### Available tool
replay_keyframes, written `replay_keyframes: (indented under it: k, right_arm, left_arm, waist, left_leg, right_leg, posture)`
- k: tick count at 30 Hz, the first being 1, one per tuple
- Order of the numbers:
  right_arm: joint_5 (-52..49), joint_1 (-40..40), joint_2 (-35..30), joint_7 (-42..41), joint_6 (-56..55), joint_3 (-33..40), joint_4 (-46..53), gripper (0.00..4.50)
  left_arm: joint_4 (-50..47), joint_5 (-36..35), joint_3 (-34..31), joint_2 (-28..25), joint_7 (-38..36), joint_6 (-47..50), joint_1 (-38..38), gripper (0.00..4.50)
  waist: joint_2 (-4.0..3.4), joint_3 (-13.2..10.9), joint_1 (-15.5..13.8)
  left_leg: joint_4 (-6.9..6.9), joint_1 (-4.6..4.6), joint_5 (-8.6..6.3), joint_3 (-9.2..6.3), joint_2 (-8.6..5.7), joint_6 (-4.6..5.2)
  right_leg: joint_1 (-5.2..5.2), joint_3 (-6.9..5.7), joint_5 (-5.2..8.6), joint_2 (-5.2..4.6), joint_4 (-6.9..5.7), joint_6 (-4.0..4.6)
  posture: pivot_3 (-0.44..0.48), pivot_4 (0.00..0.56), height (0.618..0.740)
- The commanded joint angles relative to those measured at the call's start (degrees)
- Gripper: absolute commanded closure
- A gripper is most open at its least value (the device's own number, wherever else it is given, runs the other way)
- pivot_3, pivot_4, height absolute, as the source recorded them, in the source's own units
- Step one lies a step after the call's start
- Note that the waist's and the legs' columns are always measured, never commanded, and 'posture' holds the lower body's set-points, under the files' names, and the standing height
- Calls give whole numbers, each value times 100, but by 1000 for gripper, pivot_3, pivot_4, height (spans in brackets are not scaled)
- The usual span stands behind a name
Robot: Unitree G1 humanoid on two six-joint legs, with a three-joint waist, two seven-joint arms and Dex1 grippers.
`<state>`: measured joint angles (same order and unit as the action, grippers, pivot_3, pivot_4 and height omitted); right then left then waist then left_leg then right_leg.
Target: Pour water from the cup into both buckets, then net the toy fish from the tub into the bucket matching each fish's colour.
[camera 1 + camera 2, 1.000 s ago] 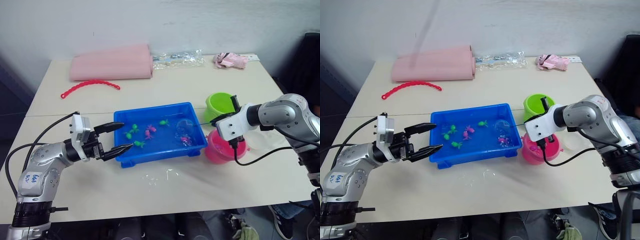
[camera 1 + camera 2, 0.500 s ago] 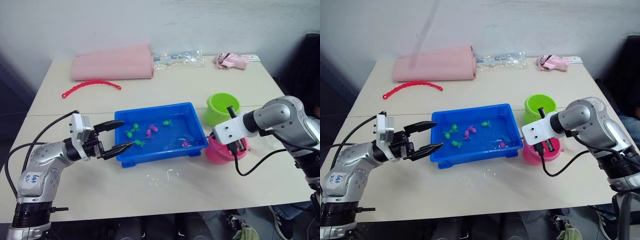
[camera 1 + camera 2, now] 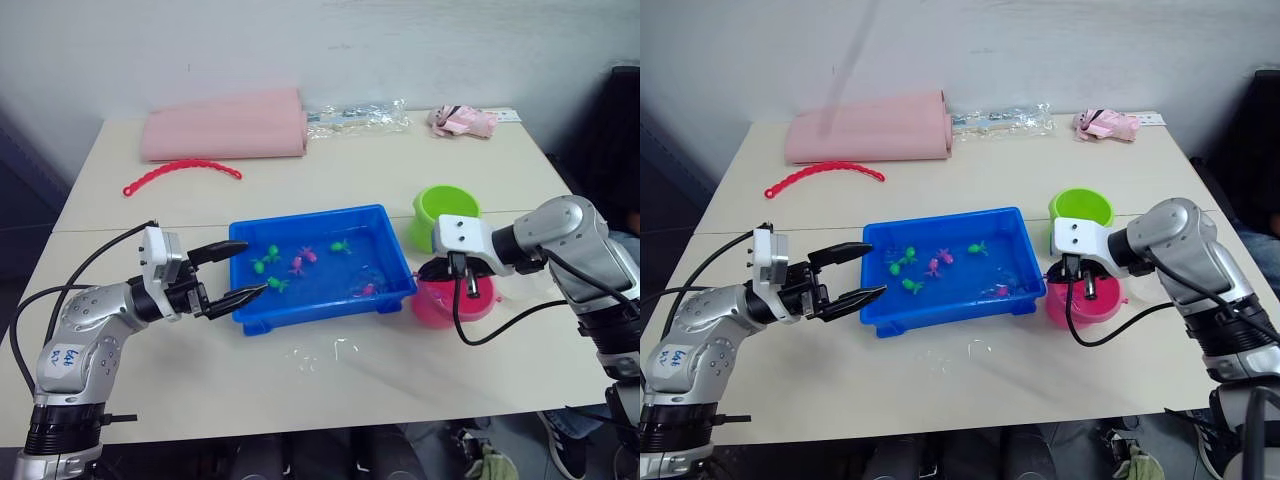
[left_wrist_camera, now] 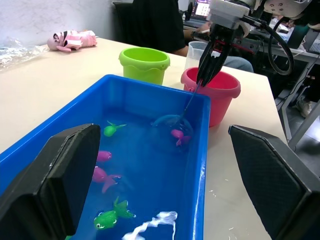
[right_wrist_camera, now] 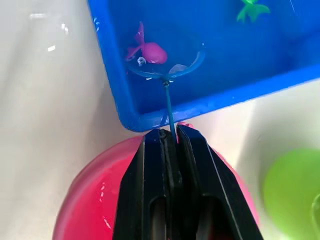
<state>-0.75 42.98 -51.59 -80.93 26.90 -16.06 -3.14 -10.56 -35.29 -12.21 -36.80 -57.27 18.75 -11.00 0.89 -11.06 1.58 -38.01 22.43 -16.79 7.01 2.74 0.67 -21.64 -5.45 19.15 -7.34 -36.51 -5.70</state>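
The blue tub [image 3: 300,305] holds water, green and pink toy fish [image 4: 105,177], and the net [image 5: 165,67] under one pink fish [image 5: 148,50]. Beside it stand the green bucket [image 3: 443,212] and pink bucket [image 3: 452,305].

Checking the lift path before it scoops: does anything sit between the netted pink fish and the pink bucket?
Only the tub's raised rim. The pink fish lies in the net just inside it; the pink bucket stands right outside that wall.

Pale cream desk [image 3: 400,170] with a thin seam running across its width, set against a plain whitish wall [image 3: 300,45]. Dark floor [image 3: 20,200] off the left edge. Farther back, beyond the desk, black office chairs [image 4: 150,22] and lit screens [image 4: 202,7].
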Motion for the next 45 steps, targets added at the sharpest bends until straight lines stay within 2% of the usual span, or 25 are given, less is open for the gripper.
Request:
replay_keyframes:
  k: [1,10,14,20,24,28,33,35,36,39,45]
  right_arm:
    - [-408,257,-16,-60,553,369,119,4500]
    - [-1104,-80,-281,179,1395,990,396,4500]
    - [-1587,-587,-386,516,1798,1793,776,4500]
    - [-2186,-2175,-499,992,2267,3564,1960,4500]
    - [-2435,-3279,-308,1353,2338,4788,2764,4500]
    - [-2544,-4071,-127,1552,2090,5480,3224,4500]
    - [-2051,-5339,397,1731,774,6327,3439,4500]
    - [-1808,-5749,640,1639,-238,6489,3227,4500]
    - [-1570,-5936,786,1638,-1095,6529,2950,4500]
    - [-1064,-6281,1000,1602,-3360,6464,2211,4500]
    - [-358,-6346,934,2156,-5530,6097,1050,4500]
  left_arm:
    - [-113,-12,41,16,-60,-102,-97,31]
    - [-38,-16,168,4,-164,-66,-311,31]
    - [-23,-107,222,20,-262,-2,-425,31]
    - [171,-179,585,128,-532,213,-1061,31]
    - [385,-125,881,298,-716,287,-1508,31]
    - [543,-88,1050,459,-828,289,-1727,31]
    - [831,-12,1308,692,-1061,251,-1982,31]
    - [981,25,1370,759,-1154,217,-2086,31]
    - [1051,42,1391,788,-1195,196,-2129,31]
    - [1148,67,1402,823,-1281,159,-2173,31]
    - [1189,103,1371,877,-1330,132,-2120,31]
  waist:
    - [-1,-1,2]
    - [-1,-1,-8]
    - [-1,-1,-11]
    - [-2,-1,-112]
    - [-2,-1,-183]
    - [-2,-1,-181]
    - [-2,0,-251]
    - [-2,0,-278]
    - [-2,0,-284]
    - [-2,0,-282]
    - [-1,0,-203]
  left_leg:
    - [0,1,0,0,0,0]
    - [3,6,-2,-4,0,-1]
    - [3,16,-3,-11,-2,1]
    - [3,30,-3,-23,-3,1]
    - [2,32,-2,-23,-4,2]
    - [2,31,-2,-21,3,2]
    - [2,30,0,-21,4,0]
    - [1,29,0,-18,1,1]
    - [0,29,1,-17,-1,1]
    - [0,18,0,-8,-5,1]
    - [5,-7,2,9,2,-1]
  right_leg:
    - [-1,0,0,0,0,0]
    - [-1,-5,0,0,6,0]
    - [-2,-15,0,-2,12,0]
    - [-4,-29,0,3,21,-1]
    - [-2,-28,-3,37,27,-6]
    - [2,-17,-8,57,39,-15]
    - [4,-14,-9,72,43,-16]
    - [4,-8,-10,73,43,-19]
    - [4,-5,-11,77,44,-21]
    - [10,4,-13,78,44,-24]
    - [18,28,-14,80,39,-26]
  posture:
    - [0,150,740]
    - [0,150,740]
    - [0,150,740]
    - [0,150,740]
    - [0,150,740]
    - [0,150,740]
    - [0,150,740]
    - [0,150,740]
    - [0,150,740]
    - [0,150,740]
    - [0,150,740]
